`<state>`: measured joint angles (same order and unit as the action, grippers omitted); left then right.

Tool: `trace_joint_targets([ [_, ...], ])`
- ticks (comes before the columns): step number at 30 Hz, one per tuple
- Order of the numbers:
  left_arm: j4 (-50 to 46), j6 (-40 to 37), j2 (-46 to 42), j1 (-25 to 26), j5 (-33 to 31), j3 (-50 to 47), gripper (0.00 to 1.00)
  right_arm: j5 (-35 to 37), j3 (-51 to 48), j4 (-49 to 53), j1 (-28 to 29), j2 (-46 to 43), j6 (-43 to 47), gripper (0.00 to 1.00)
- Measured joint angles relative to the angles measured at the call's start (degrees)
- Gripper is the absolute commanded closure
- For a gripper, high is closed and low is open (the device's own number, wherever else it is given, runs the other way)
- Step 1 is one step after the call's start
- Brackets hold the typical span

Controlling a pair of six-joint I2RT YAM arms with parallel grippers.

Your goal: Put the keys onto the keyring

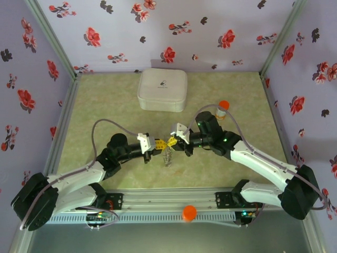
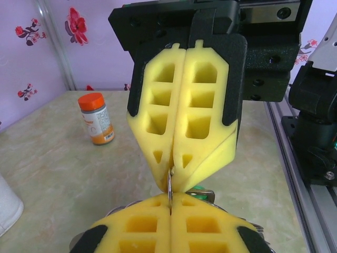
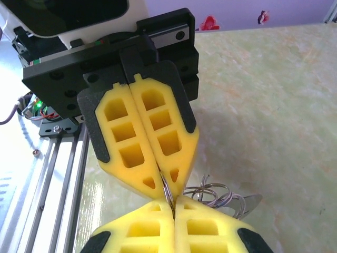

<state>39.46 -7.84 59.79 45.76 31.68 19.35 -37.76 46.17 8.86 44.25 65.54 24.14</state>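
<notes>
Both yellow-padded grippers meet tip to tip over the middle of the table. My left gripper [image 1: 159, 143] [image 2: 171, 200] is shut on the keyring [image 2: 170, 188], a thin metal ring seen edge-on. My right gripper [image 1: 175, 141] [image 3: 174, 203] is shut on the same keyring [image 3: 168, 192] from the opposite side. The keys [image 1: 167, 157] dangle in a silver bunch just below the two tips. In the left wrist view a green key head [image 2: 198, 190] peeks out beside the pads. In the right wrist view several wire loops [image 3: 215, 194] and a silver key blade [image 3: 251, 203] hang to the right.
A white rounded square case [image 1: 162, 90] lies at the back of the table. An orange-capped bottle [image 1: 222, 109] [image 2: 96, 118] stands behind the right arm. An orange knob [image 1: 189, 212] sits on the metal rail [image 1: 168, 203] at the near edge. Flowered walls enclose three sides.
</notes>
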Motion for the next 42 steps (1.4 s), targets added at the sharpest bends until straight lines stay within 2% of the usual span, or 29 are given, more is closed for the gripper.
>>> trace_joint_targets([
  [3,-0.09,0.17,-0.15,0.00,-0.72,0.00,0.74,-0.26,0.28,0.79,0.09,0.07,0.15,1.00],
  [5,-1.38,-0.24,-0.83,0.02,-1.27,0.04,0.72,-0.13,0.74,1.84,0.24,0.04,0.33,1.00],
  [14,-16.13,-5.29,-3.91,0.17,-3.91,5.77,0.75,8.09,10.54,14.03,3.69,3.02,4.85,1.00],
  [16,-17.79,-6.01,-4.00,0.17,-4.13,6.12,0.78,10.01,12.61,17.00,4.63,4.22,6.60,1.00],
  [20,-19.96,-6.86,-4.00,0.17,-4.52,6.43,0.89,12.59,15.39,20.87,5.62,6.27,9.33,1.00],
  [29,-21.42,-7.54,-4.22,0.28,-4.02,6.64,1.00,14.95,17.42,24.15,6.67,7.23,12.39,1.00],
  [30,-21.40,-7.54,-4.20,0.28,-3.98,6.64,1.00,14.93,17.42,24.15,6.67,7.23,12.35,0.98],
  [31,-21.35,-7.54,-4.20,0.28,-3.87,6.64,1.00,14.91,17.40,24.06,6.67,7.21,12.26,0.84],
  [32,-21.29,-7.54,-4.20,0.28,-3.72,6.64,1.00,14.91,17.29,23.93,6.67,7.10,11.72,0.77],
  [34,-20.76,-7.52,-4.20,0.28,-3.52,6.62,1.00,14.45,15.37,21.14,6.58,5.75,10.71,0.69],
  [42,-14.03,-6.51,-4.22,0.28,-2.84,3.34,1.00,8.33,8.04,13.00,1.70,-1.55,5.46,0.66],
])
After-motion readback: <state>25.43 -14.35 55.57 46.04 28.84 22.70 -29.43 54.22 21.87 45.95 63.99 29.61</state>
